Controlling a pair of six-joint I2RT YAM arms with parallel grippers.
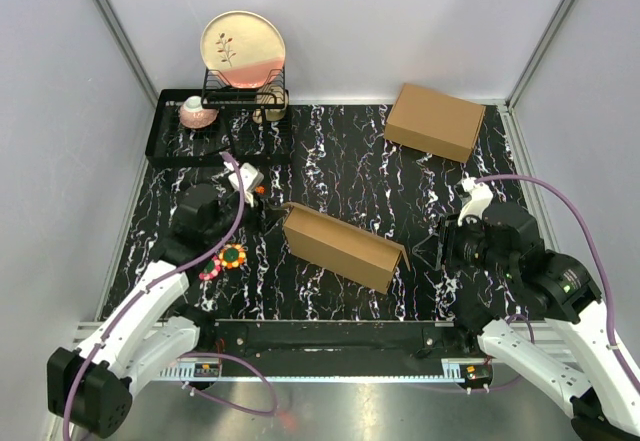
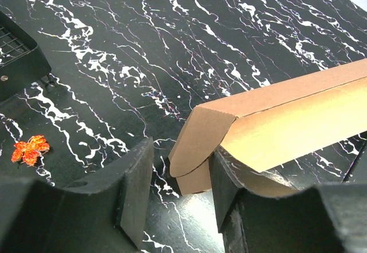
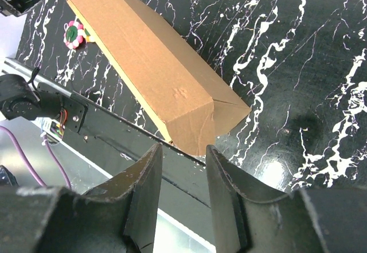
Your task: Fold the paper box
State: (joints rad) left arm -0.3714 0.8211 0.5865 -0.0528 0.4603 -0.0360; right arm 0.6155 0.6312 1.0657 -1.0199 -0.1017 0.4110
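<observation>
A plain brown corrugated cardboard paper box (image 1: 340, 244), folded into a long, low shape, lies slantwise in the middle of the black marble-patterned surface (image 1: 340, 161), running from far left to near right between the two arms. Its left end reaches toward the left arm (image 1: 200, 216) and its right end toward the right arm (image 1: 500, 246).

In the left wrist view the box's rounded end flap (image 2: 200, 138) sits between the left jaws. These stand part-way open: the right-hand one is against the cardboard, while a gap of bare surface shows between the flap and the other, so nothing is clamped.

In the right wrist view the box's near-right corner (image 3: 192, 132) sits right at the tips of the right jaws, which are part-way apart. I cannot tell whether they pinch the corner or only frame it.

A second, fully made-up brown cardboard box (image 1: 435, 121) stands at the far right, well apart from the first. At the far left a black tray (image 1: 165, 141) carries a pink bowl (image 1: 197, 113) and a black wire rack (image 1: 245, 91) holding a cream and pink plate (image 1: 243, 49) upright. A small multicoloured flower-shaped toy (image 1: 228, 257) lies near the left arm, and a small orange leaf-shaped piece (image 2: 30, 150) lies on the surface beside the left jaws
</observation>
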